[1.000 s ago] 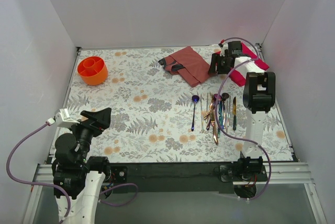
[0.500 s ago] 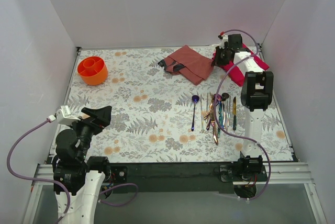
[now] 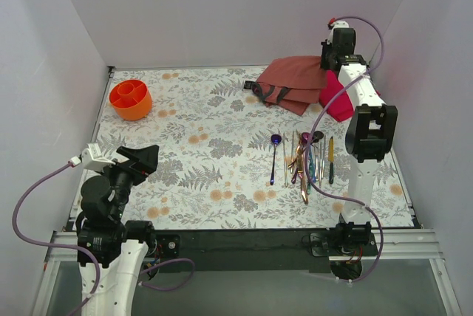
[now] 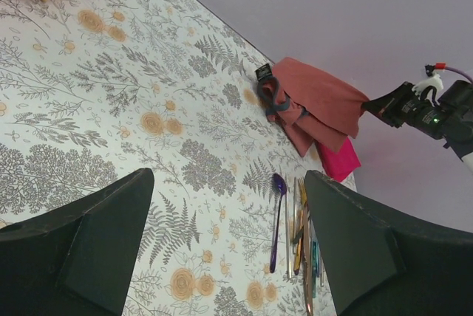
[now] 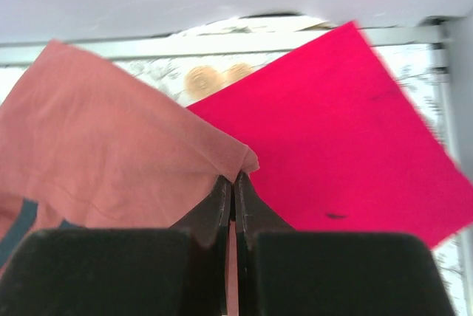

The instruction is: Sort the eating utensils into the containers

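The eating utensils (image 3: 307, 159) lie side by side on the floral mat, right of the middle, with a blue-purple spoon (image 3: 274, 156) at their left and a yellow-handled knife (image 3: 331, 159) at their right. The left wrist view shows the same spoon (image 4: 276, 220). An orange container (image 3: 131, 99) with compartments stands at the back left. My right gripper (image 5: 233, 177) is raised at the back right, shut on a corner of a brick-red cloth (image 5: 111, 146). My left gripper (image 4: 225, 176) hangs open and empty over the front left, far from the utensils.
The brick-red cloth (image 3: 292, 83) hangs from the right gripper (image 3: 332, 61) and drapes onto the mat, partly over a bright pink cloth (image 3: 336, 103) at the back right corner. White walls close in the mat at the back and on both sides.
The right gripper has shut on the brick-red cloth's corner and risen toward the back right, dragging the cloth to the right. The left arm has hardly moved.
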